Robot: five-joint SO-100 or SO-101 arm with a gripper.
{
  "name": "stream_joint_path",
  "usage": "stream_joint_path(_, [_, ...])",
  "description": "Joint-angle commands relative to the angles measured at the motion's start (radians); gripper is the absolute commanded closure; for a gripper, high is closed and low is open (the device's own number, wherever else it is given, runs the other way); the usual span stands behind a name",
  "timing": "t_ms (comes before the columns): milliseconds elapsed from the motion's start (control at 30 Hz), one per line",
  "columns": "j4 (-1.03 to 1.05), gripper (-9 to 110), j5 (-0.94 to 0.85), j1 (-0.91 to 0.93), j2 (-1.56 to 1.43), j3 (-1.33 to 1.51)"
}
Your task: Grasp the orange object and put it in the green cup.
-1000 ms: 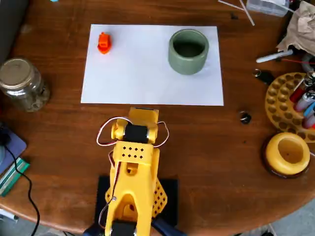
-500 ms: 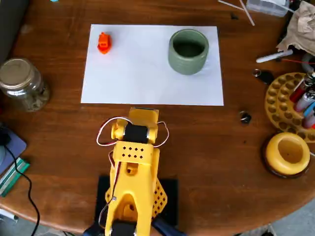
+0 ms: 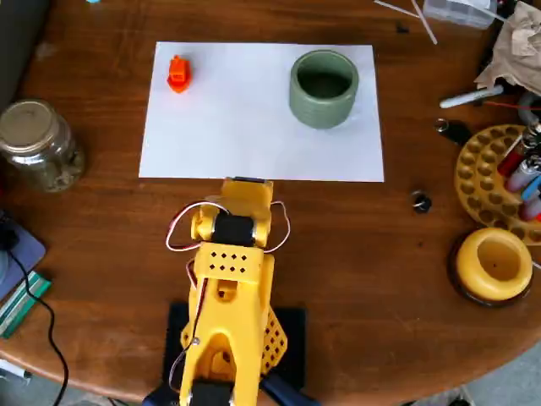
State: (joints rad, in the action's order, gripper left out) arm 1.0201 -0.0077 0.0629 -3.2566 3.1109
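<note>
From the overhead view I see the orange object (image 3: 177,74) lying at the white paper's (image 3: 245,127) upper-left corner, well apart from the green cup (image 3: 324,88) standing upright at upper right. My gripper (image 3: 248,183) is tucked under the yellow arm (image 3: 228,279); I cannot tell how wide it stands.

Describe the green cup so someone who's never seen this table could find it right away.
Find the white sheet of paper on the round wooden table, just beyond the yellow arm in the overhead view. The green cup stands near the sheet's upper right corner, opposite the small orange object. It is squat, thick-walled, sage green with a dark inside, unlike the yellow holder or glass jar.
</note>
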Motion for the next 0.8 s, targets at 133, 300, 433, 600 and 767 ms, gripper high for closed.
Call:
stream_joint_path(133, [-0.416, 101, 0.439, -0.018, -0.003, -0.012])
stream_joint_path(300, [-0.643, 101, 0.732, -0.066, -0.003, -0.012])
stream_joint_path(433, [-0.795, 101, 0.979, -0.089, 0.048, -0.012])
stream_joint_path(600, [-1.141, 101, 1.264, -0.124, 0.503, -0.041])
stream_joint_path(767, [-1.463, 101, 1.381, -0.178, 0.983, -0.12])
